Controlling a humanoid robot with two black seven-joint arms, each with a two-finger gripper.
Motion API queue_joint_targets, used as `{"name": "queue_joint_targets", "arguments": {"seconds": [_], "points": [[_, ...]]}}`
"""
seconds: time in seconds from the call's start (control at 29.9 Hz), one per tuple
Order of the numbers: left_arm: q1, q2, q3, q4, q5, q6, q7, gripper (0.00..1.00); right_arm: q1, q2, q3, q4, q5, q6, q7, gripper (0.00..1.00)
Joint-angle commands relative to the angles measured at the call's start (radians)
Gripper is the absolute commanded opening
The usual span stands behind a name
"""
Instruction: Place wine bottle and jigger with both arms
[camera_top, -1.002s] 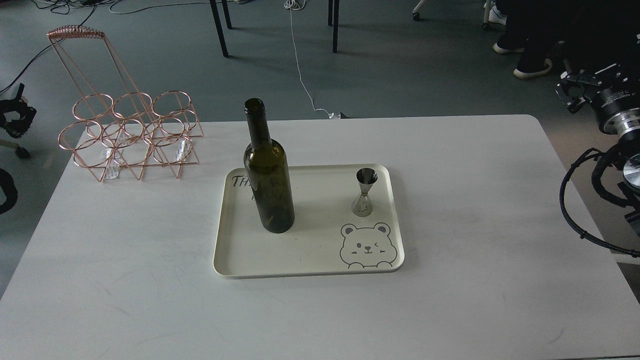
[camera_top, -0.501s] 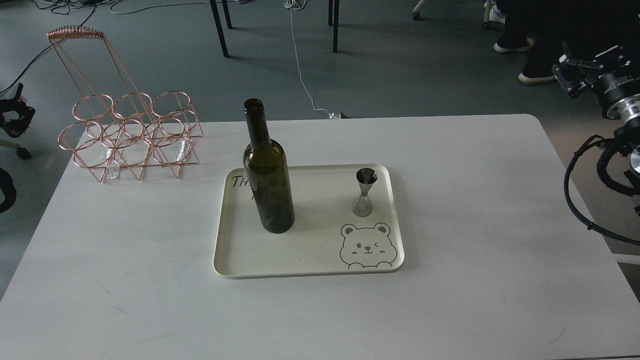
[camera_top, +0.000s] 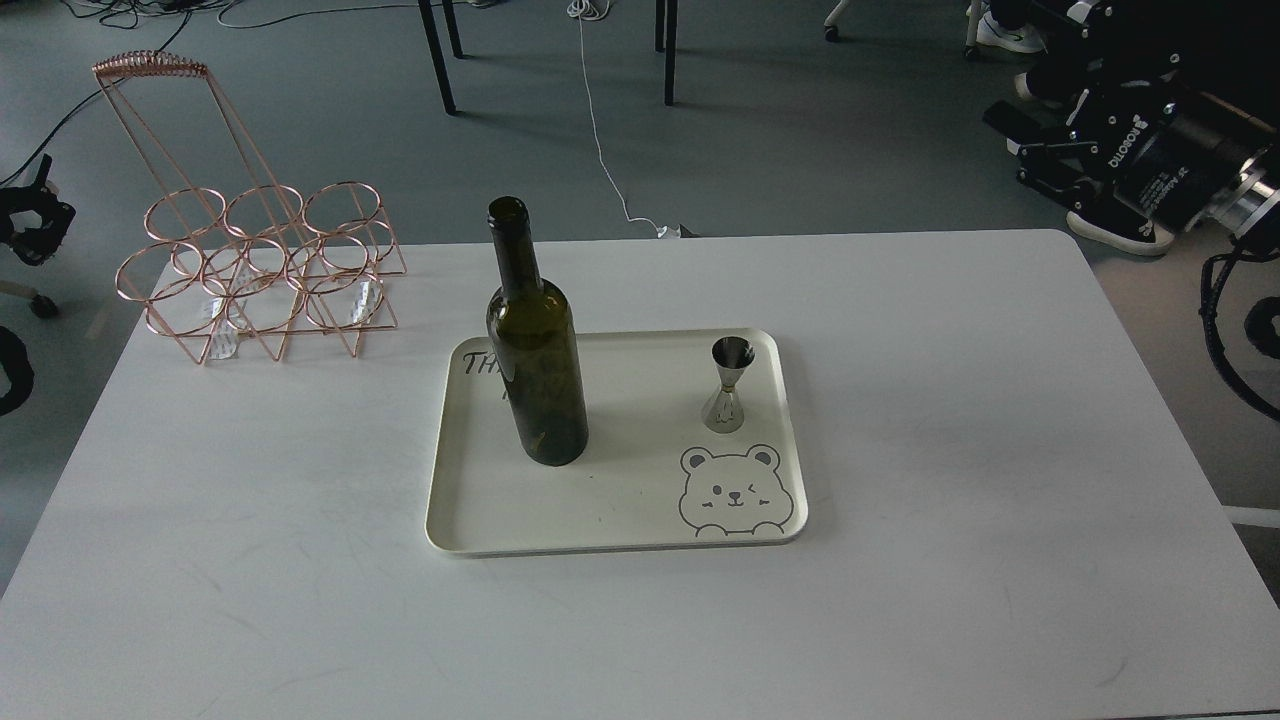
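Dark olive glass, upright and unlabelled, the wine bottle (camera_top: 537, 350) stands on the left half of a cream tray (camera_top: 455, 540) at the middle of the white table (camera_top: 950, 500). The stainless-steel jigger (camera_top: 730, 385) stands upright on the tray's right half, just above the printed bear, well apart from the bottle.

Both things look untouched, so the step in hand is judged to be the reach. The right end effector (camera_top: 1035, 150) hangs off the table at about 2 o'clock from the jigger, its fingers parted wide and empty. It should come in level over the tray's right rim and close on the jigger's narrow waist, since the cones would slip. The left end effector (camera_top: 35, 215) sits at the far left edge, about 10 o'clock from the bottle and well apart from it; it is too small and dark to tell its opening. It should clear the copper wire bottle rack (camera_top: 260, 270) and take the bottle on its body, keeping it vertical.
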Motion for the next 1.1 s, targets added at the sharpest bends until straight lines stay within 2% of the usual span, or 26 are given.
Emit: {"name": "queue_joint_targets", "arguments": {"seconds": [0.0, 0.13, 0.33, 0.4, 0.63, 0.77, 0.94, 1.07], "points": [[0.001, 0.004, 0.001, 0.0, 0.0, 0.0, -0.001, 0.99, -0.047, -0.011, -0.002, 0.105, -0.211, 0.0, 0.018, 0.99], [0.001, 0.007, 0.001, 0.0, 0.0, 0.0, 0.0, 0.99, -0.108, 0.006, -0.017, 0.173, -0.538, 0.0, 0.058, 0.99], [0.003, 0.006, 0.001, 0.0, 0.003, 0.0, 0.002, 0.99, -0.127, 0.082, -0.175, 0.197, -1.08, -0.216, 0.151, 0.99], [0.004, 0.004, 0.001, 0.0, 0.003, 0.0, 0.0, 0.99, -0.13, 0.095, -0.222, 0.181, -1.193, -0.295, 0.173, 0.99], [0.01, -0.002, 0.001, 0.002, 0.003, 0.0, -0.001, 0.99, -0.13, 0.196, -0.322, 0.026, -1.398, -0.489, 0.223, 0.98], [0.01, -0.003, 0.001, 0.002, 0.003, 0.0, -0.003, 0.99, -0.128, 0.24, -0.348, -0.037, -1.412, -0.553, 0.223, 0.97], [0.007, 0.0, 0.001, 0.002, 0.003, 0.0, -0.003, 0.99, -0.122, 0.299, -0.378, -0.103, -1.412, -0.627, 0.223, 0.87], [0.009, 0.007, 0.001, 0.002, 0.003, 0.0, -0.003, 0.99, -0.119, 0.365, -0.379, -0.195, -1.438, -0.697, 0.223, 0.84]]}}
